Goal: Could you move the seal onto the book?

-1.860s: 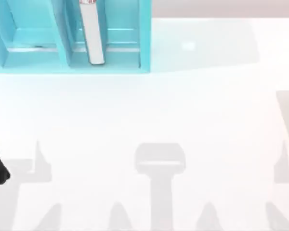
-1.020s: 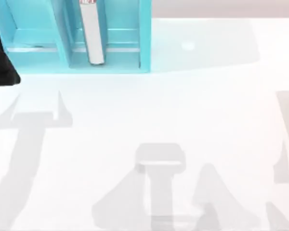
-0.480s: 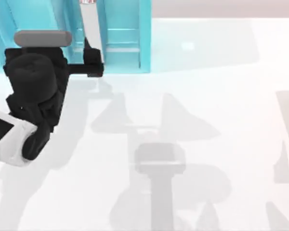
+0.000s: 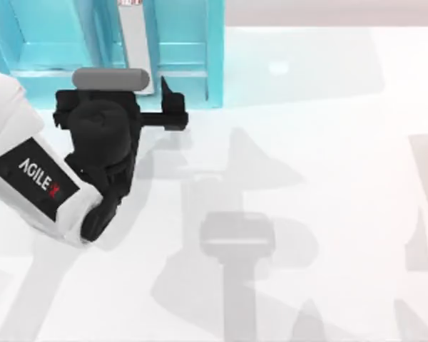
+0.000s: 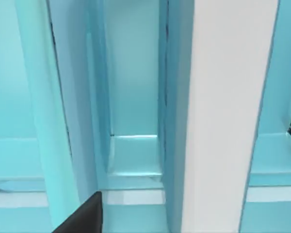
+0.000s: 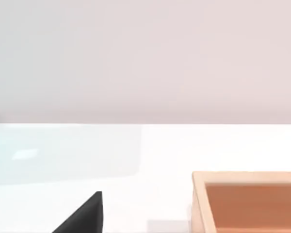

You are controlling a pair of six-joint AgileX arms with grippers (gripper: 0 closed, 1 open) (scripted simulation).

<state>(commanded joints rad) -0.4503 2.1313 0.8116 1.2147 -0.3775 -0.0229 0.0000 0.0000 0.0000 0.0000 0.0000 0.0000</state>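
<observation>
The left gripper (image 4: 139, 96) hovered at the teal shelf unit (image 4: 214, 53) on the bench's (image 4: 307, 178) far left, facing a white upright object (image 5: 223, 116) in one compartment; I cannot tell how its jaws stood.

Book (image 4: 133, 32) upright in teal shelf compartment.
White page edges face outward; teal cover seen edge-on in left wrist view (image 5: 228, 111).
</observation>
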